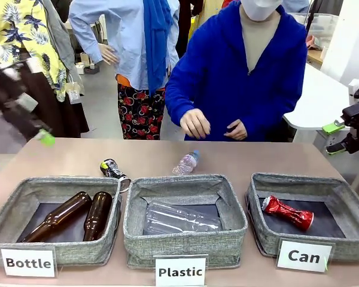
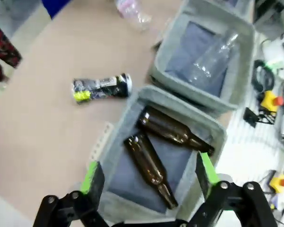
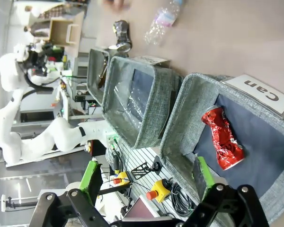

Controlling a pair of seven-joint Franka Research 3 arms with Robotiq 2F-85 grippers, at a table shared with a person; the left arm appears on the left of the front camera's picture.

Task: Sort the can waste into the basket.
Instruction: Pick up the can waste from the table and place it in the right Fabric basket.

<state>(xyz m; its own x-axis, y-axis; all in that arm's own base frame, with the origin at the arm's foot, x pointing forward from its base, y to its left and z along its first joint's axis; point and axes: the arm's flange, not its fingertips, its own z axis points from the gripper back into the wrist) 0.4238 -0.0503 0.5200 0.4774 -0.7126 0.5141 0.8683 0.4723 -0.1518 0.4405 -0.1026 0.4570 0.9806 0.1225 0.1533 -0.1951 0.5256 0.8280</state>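
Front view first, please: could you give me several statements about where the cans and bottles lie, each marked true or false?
1. The red can lies in the Can basket. True.
2. The black can lies in a basket. False: the black can lies on the table, behind the Bottle basket.
3. Two brown bottles lie in the Bottle basket. True.
4. The left tool grips a bottle. False: the left tool is open, holding nothing.
5. The Plastic basket is empty. False: the Plastic basket holds a clear bottle.
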